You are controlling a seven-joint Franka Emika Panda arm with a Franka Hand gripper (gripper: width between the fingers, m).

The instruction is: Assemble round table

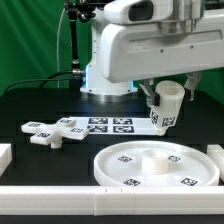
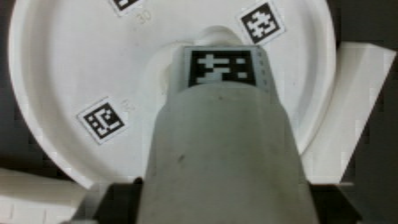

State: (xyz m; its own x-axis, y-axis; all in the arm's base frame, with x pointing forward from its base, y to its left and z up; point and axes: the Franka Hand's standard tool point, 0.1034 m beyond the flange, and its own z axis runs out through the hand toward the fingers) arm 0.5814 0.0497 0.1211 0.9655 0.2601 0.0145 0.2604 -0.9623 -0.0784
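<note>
gripper [image 1: 163,92] clenched on the cylinder leg [image 1: 165,115], which hangs tilted above the far rim of the round disc [image 1: 110,165]. best to square the leg upright, centre it over the disc's raised hub [image 1: 155,157], then lower gently. cross base [image 1: 55,132] lies well apart.

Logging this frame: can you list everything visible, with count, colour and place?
round disc: one, white, tagged, on the table nearest the exterior camera.
cylinder leg: one, white, tagged, tilted, held above the disc.
cross base: one, white, on the table at the exterior view's left.
marker board: one, white, flat behind the disc.
border rails: three pieces visible, white, at the table edges.
table: one, black.
robot arm: one, white, overhead.
gripper: one, closed on the leg.
</note>
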